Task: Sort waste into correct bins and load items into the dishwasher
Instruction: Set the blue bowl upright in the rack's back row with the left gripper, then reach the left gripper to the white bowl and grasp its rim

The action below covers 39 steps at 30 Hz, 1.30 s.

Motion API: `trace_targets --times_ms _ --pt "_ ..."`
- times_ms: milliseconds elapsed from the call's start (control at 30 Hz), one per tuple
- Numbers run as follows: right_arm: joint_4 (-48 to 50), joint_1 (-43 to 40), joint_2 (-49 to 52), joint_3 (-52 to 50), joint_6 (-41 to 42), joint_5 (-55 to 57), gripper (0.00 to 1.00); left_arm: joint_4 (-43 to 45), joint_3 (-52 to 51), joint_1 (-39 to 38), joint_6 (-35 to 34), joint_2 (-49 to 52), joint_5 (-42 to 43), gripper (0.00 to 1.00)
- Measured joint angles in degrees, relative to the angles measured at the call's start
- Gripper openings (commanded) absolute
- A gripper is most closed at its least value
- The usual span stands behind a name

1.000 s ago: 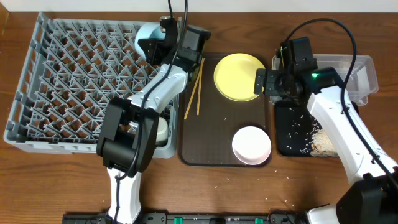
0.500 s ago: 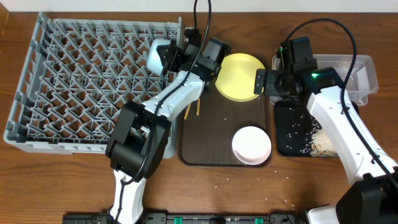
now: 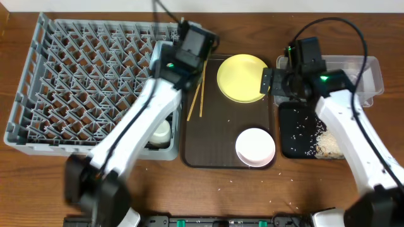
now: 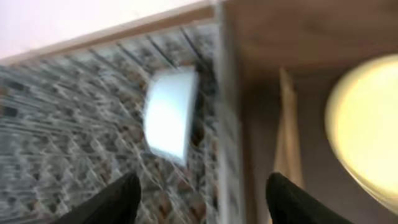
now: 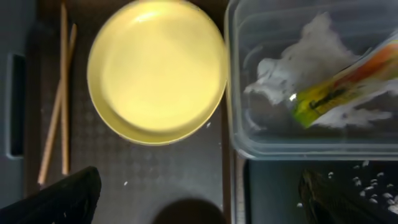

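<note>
The wooden tabletop (image 3: 63, 183) holds a grey dish rack (image 3: 38, 82), a brown tray (image 3: 214, 139), a black tray (image 3: 297, 135) and a clear tub (image 3: 372, 69). Loose rice grains (image 3: 276, 202) lie on the black tray.

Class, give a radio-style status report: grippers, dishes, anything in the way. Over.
Left gripper open, empty. Light blue bowl in dish rack. Right gripper open by yellow plate, nothing between.

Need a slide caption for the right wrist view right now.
Open right gripper over the brown tray holding yellow plate and chopsticks; tissue and snack wrapper in the clear tub.

Left end effector (image 4: 205, 208) and right (image 5: 200, 208) spread
</note>
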Motion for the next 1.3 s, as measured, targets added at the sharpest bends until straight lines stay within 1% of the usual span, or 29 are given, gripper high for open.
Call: trace_targets --times_ms 33,67,100,133,167,267,367,500,633,767,800,867,900,967,1100,1200,1267,1300 --pt "-0.1 -0.5 -1.5 0.0 0.0 0.4 0.99 -2.4 0.1 -0.1 -1.1 -1.6 2.7 0.65" --pt "0.0 -1.5 -4.8 0.1 0.0 1.5 0.99 -6.1 0.1 -0.2 -3.2 -3.4 8.0 0.65" --pt "0.2 -2.8 -8.6 0.3 0.0 3.0 0.99 -9.2 0.2 -0.4 -5.1 -4.2 12.3 0.63" --pt "0.3 -4.0 -12.2 0.7 0.0 5.0 0.99 -11.1 0.2 -0.6 -6.9 -4.3 15.6 0.61" --pt "0.3 -4.9 -14.9 1.0 0.0 6.7 0.99 -14.3 0.0 -1.2 -9.7 -3.9 21.3 0.61" --pt "-0.4 -8.2 -22.1 2.4 0.4 13.0 0.99 -15.7 -1.7 -4.0 -13.8 -2.4 30.8 0.61" --pt "-2.5 -12.5 -25.0 2.8 3.1 18.1 0.99 -15.5 -3.7 -8.4 -16.5 -0.2 35.5 0.61" --pt "-4.7 -16.3 -23.3 2.7 7.2 21.4 0.99 -13.5 -4.7 -14.3 -19.0 4.2 38.5 0.61" --pt "-4.9 -16.4 -20.7 2.7 8.7 20.9 0.99 -12.9 -4.8 -16.2 -22.7 8.7 38.3 0.61" --pt "-4.9 -16.4 -19.8 2.7 9.2 20.3 0.99 -10.4 -4.8 -16.6 -24.6 14.1 39.3 0.61" --pt "-4.9 -16.4 -19.7 2.7 9.2 20.2 0.99 -9.9 -4.8 -16.8 -24.8 15.1 39.6 0.57" --pt "-4.9 -16.4 -19.5 2.7 9.2 20.0 0.99 -9.4 -4.8 -17.3 -25.4 16.8 40.1 0.38" --pt "-4.9 -16.4 -19.5 2.7 9.2 20.0 0.99 -9.4 -4.8 -17.5 -25.5 17.4 40.3 0.34" --pt "-4.9 -16.4 -19.5 2.7 9.2 20.0 0.99 -9.3 -4.9 -17.8 -25.7 17.8 40.8 0.33" --pt "-4.9 -16.4 -19.5 2.7 9.2 20.0 0.99 -8.7 -4.9 -17.8 -25.8 18.0 41.4 0.36" --pt "-4.9 -16.4 -19.5 2.7 9.2 20.0 0.99 -8.5 -4.9 -17.6 -26.1 19.8 42.9 0.37" --pt "-4.9 -16.4 -19.5 2.7 9.2 20.0 0.99 -8.6 -4.9 -17.1 -26.1 21.6 44.4 0.36" --pt "-4.9 -16.4 -19.5 2.7 9.2 20.0 0.99 -8.5 -4.9 -16.7 -26.1 22.3 45.2 0.33"
